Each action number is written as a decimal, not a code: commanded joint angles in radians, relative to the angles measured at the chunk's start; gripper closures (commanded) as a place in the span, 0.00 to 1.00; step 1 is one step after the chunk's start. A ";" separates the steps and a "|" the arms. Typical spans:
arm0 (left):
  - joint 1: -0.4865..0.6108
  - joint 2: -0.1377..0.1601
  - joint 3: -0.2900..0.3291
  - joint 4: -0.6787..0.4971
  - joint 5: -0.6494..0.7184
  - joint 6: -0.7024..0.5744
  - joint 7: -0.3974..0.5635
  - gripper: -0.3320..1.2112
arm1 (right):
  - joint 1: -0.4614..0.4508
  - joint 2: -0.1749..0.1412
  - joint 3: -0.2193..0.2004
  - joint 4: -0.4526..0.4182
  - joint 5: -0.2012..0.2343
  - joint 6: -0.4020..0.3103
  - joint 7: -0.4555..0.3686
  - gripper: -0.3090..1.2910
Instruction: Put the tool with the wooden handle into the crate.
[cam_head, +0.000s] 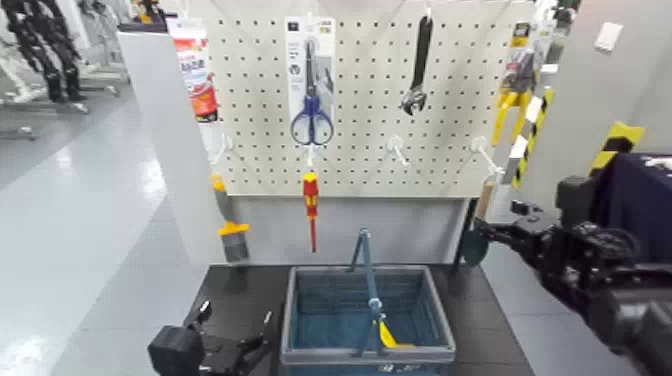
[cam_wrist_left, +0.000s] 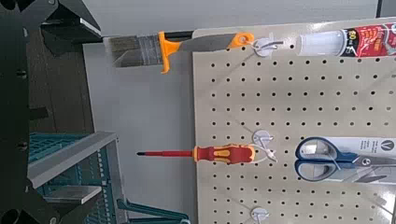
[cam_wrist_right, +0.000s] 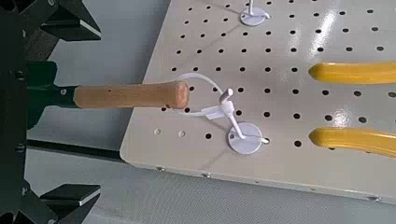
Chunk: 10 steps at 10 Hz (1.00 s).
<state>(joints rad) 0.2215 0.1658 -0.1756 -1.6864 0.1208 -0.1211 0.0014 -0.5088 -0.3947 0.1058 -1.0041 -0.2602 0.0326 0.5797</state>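
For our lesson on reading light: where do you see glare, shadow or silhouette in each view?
Head view: light glares off the grey floor; the right gripper is by the dark-green trowel with tan wooden handle. Left wrist view: the left gripper's black fingers are silhouettes against the bright wall. Right wrist view: the white wire hook casts a faint shadow on the white pegboard.

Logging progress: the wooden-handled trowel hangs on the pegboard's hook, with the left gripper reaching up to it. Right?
Wrong arm. The head view shows the right gripper reaching up to the hanging trowel; the left gripper sits low beside the crate.
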 joint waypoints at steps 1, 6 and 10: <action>-0.001 0.000 -0.001 0.002 0.000 -0.002 0.000 0.30 | -0.065 0.007 0.051 0.099 -0.027 -0.042 0.032 0.36; 0.001 -0.002 0.001 0.002 0.000 -0.002 0.000 0.30 | -0.086 0.007 0.080 0.124 -0.043 -0.043 0.048 0.88; 0.002 -0.003 0.002 0.002 0.002 -0.002 0.000 0.30 | -0.077 0.005 0.086 0.101 -0.039 -0.036 0.035 0.95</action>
<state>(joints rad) 0.2243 0.1626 -0.1732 -1.6834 0.1214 -0.1227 0.0015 -0.5882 -0.3891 0.1917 -0.9009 -0.2977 -0.0030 0.6152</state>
